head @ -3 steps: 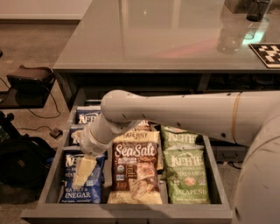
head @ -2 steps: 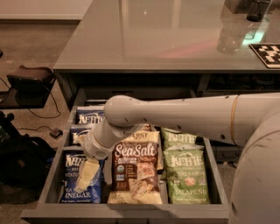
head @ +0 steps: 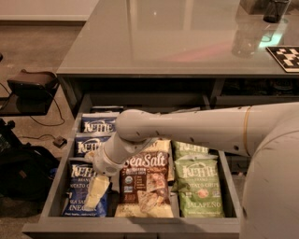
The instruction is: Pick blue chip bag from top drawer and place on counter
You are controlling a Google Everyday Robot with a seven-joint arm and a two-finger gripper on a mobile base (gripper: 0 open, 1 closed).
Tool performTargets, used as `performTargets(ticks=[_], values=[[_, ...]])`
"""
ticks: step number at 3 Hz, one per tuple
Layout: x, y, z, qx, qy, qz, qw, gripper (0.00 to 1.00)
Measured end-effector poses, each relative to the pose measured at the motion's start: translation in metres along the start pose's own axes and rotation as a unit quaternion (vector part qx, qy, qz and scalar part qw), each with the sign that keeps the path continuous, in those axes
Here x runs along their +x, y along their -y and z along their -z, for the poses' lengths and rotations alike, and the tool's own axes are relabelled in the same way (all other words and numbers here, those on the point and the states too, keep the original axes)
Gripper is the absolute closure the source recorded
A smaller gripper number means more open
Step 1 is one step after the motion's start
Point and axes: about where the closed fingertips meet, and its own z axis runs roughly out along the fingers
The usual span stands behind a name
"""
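The top drawer [head: 131,228] stands open below the counter [head: 177,42]. Three blue chip bags lie in its left row: front [head: 77,186], middle [head: 91,145] and back [head: 98,124]. A brown Sea Salt bag [head: 145,179] fills the middle row and green Jalapeno bags [head: 198,186] the right row. My white arm reaches in from the right. My gripper [head: 96,191] points down onto the front blue chip bag, covering its right half. No bag is lifted.
A black-and-white checker tag [head: 285,57] and a dark cup [head: 275,9] stand on the counter's far right. A black bag [head: 23,172] and a dark box with cables [head: 30,84] sit on the floor left of the drawer.
My wrist has shifted slightly right and my gripper has gone lower, toward the drawer's front, onto the front blue bag. The bags have not moved.
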Motion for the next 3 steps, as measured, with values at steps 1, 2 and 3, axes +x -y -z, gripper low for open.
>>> performTargets(ticks=[1, 2, 3], values=[[0.0042, -0.0023, -0.0059, -0.011, 0.014, -0.001, 0.9998, 0.0], [0.0042, -0.0023, -0.006, -0.011, 0.014, -0.001, 0.9998, 0.19], [0.0042, -0.0023, -0.006, -0.011, 0.014, -0.001, 0.9998, 0.42]])
